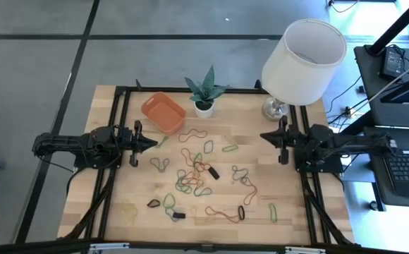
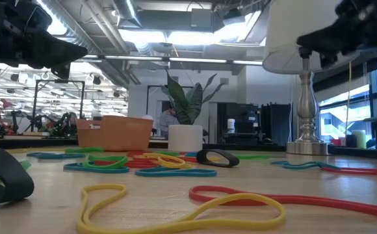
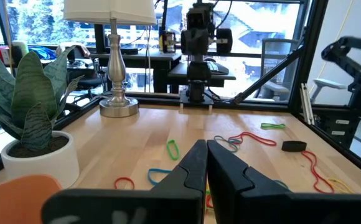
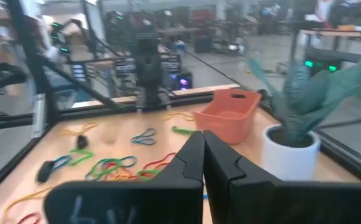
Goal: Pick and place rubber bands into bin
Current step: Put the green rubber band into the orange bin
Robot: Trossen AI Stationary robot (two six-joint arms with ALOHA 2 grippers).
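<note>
Many rubber bands [image 1: 197, 173] in red, orange, green, blue, yellow and black lie flat and scattered over the middle and near part of the wooden table; they also show in the low view [image 2: 143, 162]. The orange bin [image 1: 163, 111] stands at the far left of centre, beside the plant. My left gripper [image 1: 155, 143] hovers at the table's left side, shut and pointing level toward the centre, with nothing between its fingers [image 3: 196, 163]. My right gripper [image 1: 263, 135] hovers at the right side, also shut and empty [image 4: 202, 142], and points level toward the left.
A small plant in a white pot [image 1: 204, 93] stands at the far edge next to the bin. A table lamp with a white shade [image 1: 303, 56] rises at the far right corner. A black metal frame [image 1: 120, 99] runs round the table.
</note>
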